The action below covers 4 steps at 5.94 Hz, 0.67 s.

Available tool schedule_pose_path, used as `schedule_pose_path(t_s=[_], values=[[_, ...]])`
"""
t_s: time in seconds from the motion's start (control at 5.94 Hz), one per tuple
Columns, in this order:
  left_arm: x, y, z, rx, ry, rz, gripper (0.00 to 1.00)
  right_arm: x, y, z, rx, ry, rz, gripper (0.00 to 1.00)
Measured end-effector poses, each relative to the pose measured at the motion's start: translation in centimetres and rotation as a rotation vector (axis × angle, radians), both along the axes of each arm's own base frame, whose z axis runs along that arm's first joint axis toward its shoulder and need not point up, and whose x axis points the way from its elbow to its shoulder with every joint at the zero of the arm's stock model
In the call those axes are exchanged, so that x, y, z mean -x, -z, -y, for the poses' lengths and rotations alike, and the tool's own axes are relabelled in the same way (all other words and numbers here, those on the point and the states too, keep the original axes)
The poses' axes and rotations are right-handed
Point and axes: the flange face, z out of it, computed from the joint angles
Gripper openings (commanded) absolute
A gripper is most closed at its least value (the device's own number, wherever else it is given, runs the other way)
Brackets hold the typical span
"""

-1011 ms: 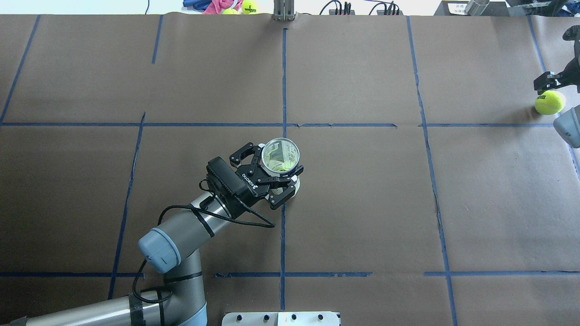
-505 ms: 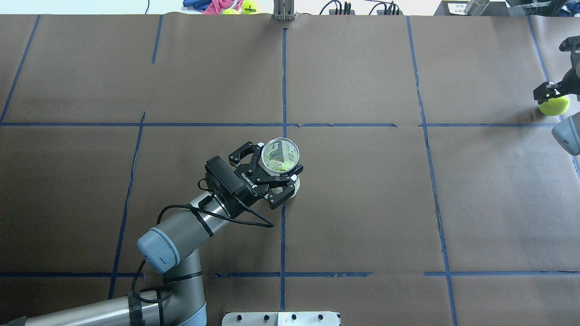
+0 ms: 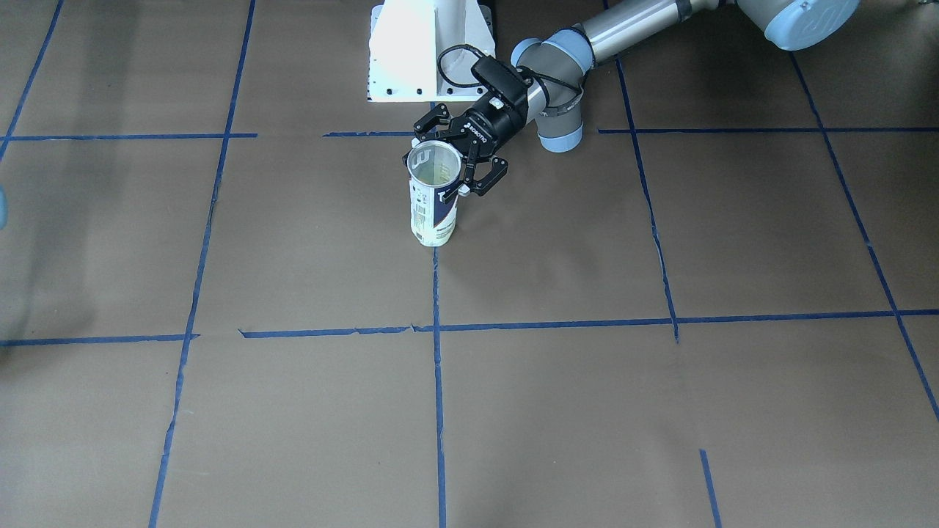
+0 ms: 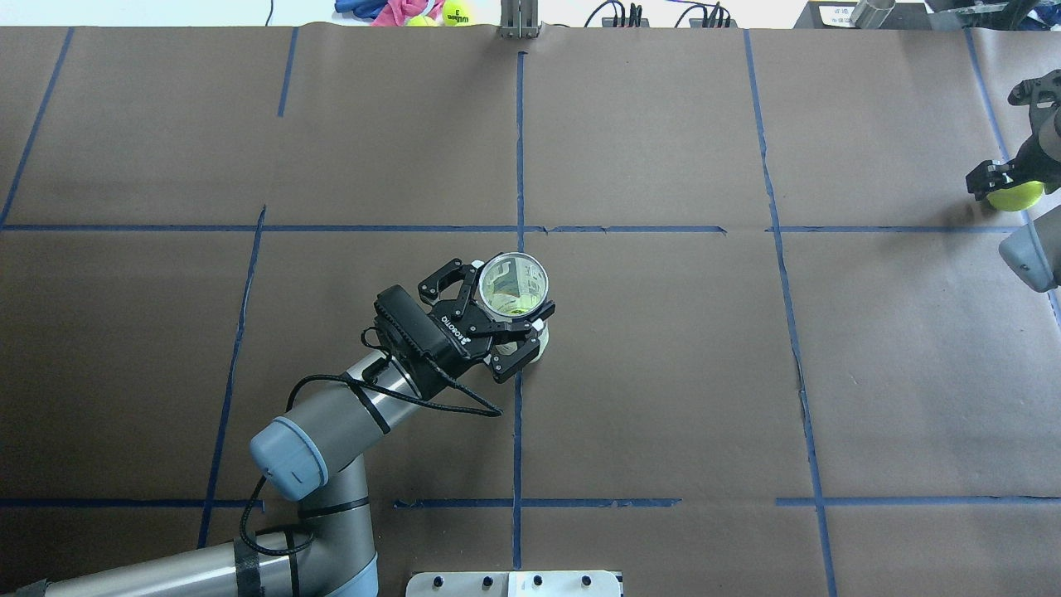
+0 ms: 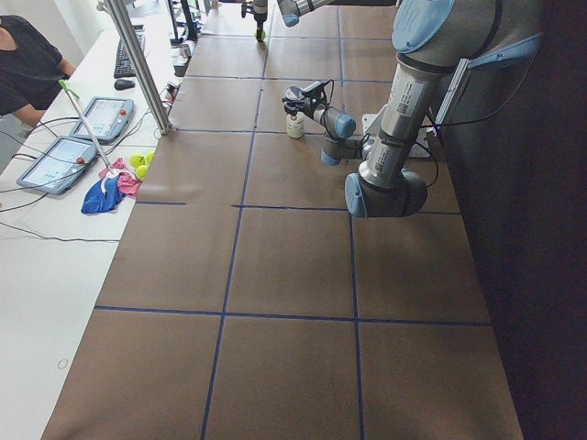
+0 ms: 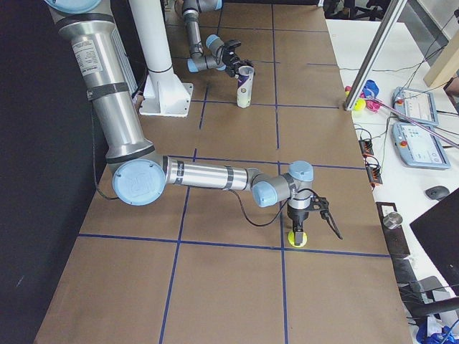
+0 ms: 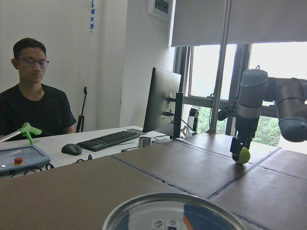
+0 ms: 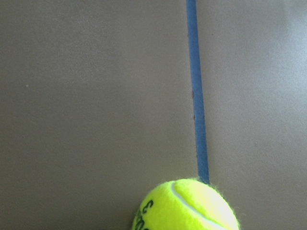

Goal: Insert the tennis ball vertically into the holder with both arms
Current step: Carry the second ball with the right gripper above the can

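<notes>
Brown paper point(image 4: 663, 373) lies under everything, crossed by blue tape lines point(image 4: 520, 149). In the overhead view my left gripper point(image 4: 511, 293) reaches in from about 7 o'clock. It is clamped on the holder point(image 3: 434, 209), with one finger on either side of the can just under its rim. The holder stands upright on the paper with its open mouth facing up. Its foot rests on the tape line that runs from 12 to 6 o'clock down the middle. A white and navy label wraps its wall. In the front-facing view the white pedestal base point(image 3: 425, 51) sits at the holder's 12 o'clock, near it but apart.

The tennis ball point(image 4: 1018, 197) lies on the paper well apart from the holder, at roughly 3 o'clock from it in the overhead view. It is close to that view's edge, just on the 12 o'clock side of a crosswise tape line. My right gripper point(image 6: 317, 234) hangs over it, pointing down, with its fingers spread apart. One finger comes down right beside the ball and the other stands off to the side, clear of it. From these angles I cannot tell whether the near finger touches the felt. My right wrist camera shows the ball at the 6 o'clock edge of its picture, with dark lettering on its side. A tape line runs from the ball toward 12 o'clock.
</notes>
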Motion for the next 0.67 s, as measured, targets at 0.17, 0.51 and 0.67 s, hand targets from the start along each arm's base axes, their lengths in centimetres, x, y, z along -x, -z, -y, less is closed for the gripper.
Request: schedule_pose_path(t_s=[0.17,0.51,0.67], values=[[0.0,0.1,0.0,0.000,0.000,0.000,0.89,0.2,-0.1,0.1,-0.007,0.001,-0.003,0.00],[0.0,0.1,0.0,-0.005,0.004,0.005,0.89,0.3,2.5,0.8,-0.045,-0.002,0.029,0.00],[0.0,0.1,-0.1,-0.012,0.007,0.010,0.89,0.3,6.4,0.2,-0.099,-0.002,0.082,0.00]])
